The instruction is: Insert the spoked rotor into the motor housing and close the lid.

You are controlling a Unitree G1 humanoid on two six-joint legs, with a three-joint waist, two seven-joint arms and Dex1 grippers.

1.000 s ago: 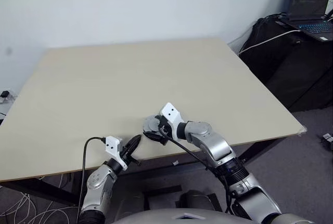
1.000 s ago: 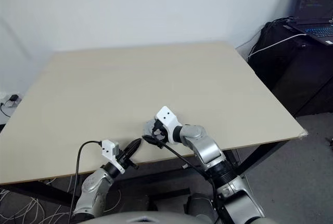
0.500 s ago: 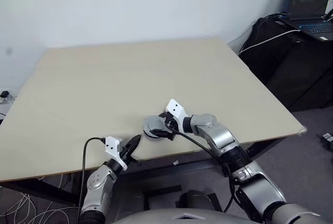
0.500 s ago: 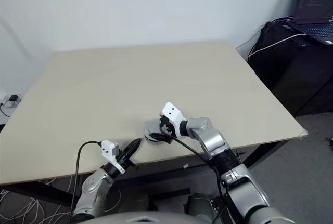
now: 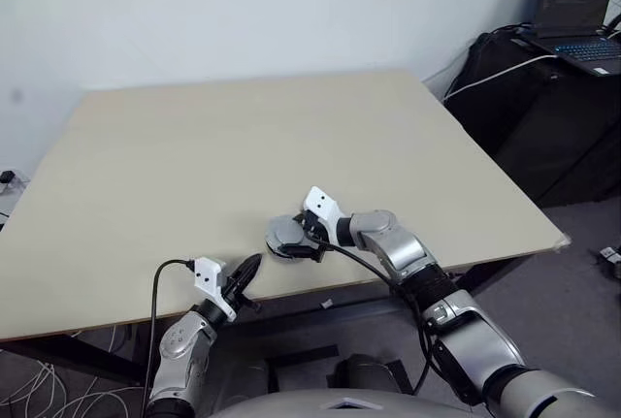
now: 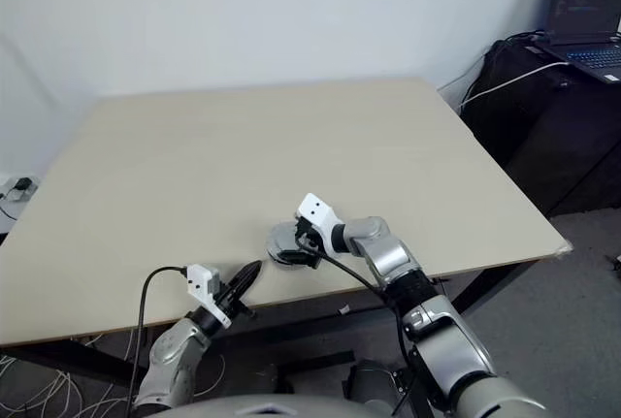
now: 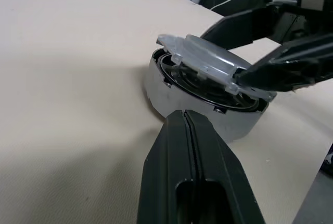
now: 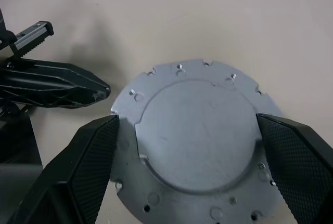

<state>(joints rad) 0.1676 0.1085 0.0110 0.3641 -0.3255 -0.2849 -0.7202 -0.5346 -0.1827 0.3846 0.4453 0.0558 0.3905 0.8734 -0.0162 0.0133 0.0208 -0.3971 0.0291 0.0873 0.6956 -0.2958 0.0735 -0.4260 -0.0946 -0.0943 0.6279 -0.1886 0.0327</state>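
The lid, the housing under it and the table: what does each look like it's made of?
The lid: apparently metal, matte grey, with faint scratches and small drilled holes around its edge. The motor housing: likely metal too, with a smooth silvery satin wall and a dark inner ring. The table: pale beige with a fine speckled, matte top; wood or laminate, can't tell which.

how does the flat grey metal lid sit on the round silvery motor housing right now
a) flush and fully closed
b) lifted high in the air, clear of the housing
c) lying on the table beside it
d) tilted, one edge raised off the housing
d: in the left wrist view the flat grey metal lid slants across the round silvery motor housing, a dark gap under one edge, with the right gripper fingers at its two sides.
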